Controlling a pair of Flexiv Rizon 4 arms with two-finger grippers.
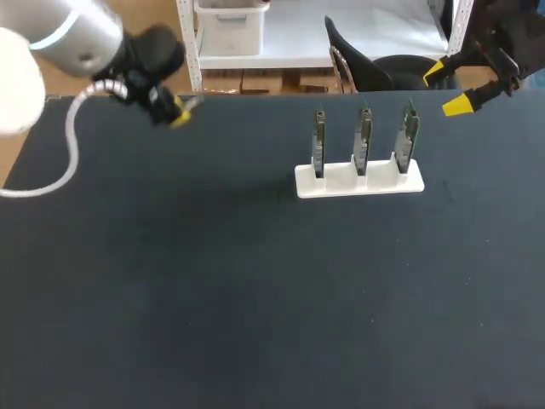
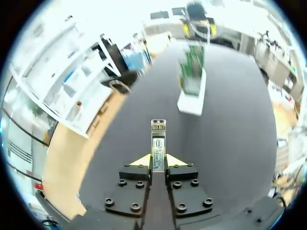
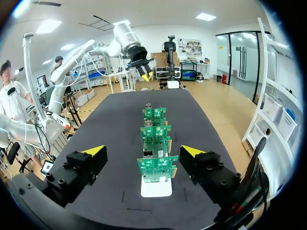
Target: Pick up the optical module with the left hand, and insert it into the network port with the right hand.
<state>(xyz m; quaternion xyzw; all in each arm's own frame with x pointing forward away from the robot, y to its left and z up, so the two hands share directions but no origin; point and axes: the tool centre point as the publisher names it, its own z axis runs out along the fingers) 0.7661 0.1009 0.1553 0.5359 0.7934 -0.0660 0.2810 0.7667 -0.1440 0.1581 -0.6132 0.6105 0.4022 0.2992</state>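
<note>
My left gripper (image 2: 158, 160) is shut on the optical module (image 2: 158, 139), a slim silver bar with a white label that sticks out ahead of the yellow tips. In the head view that gripper (image 1: 180, 111) hovers above the table's far left edge. A white stand (image 1: 358, 180) at the back right holds three upright green boards with network ports (image 1: 364, 136). My right gripper (image 1: 451, 88) hangs open beyond the stand's right end. From the right wrist, the boards (image 3: 156, 165) line up ahead of the wide-open fingers (image 3: 94, 152), and my left gripper (image 3: 146, 75) shows far beyond them.
The dark table (image 1: 255, 298) spreads wide in front of the stand. A white cable (image 1: 70, 145) loops from my left arm over the table's left corner.
</note>
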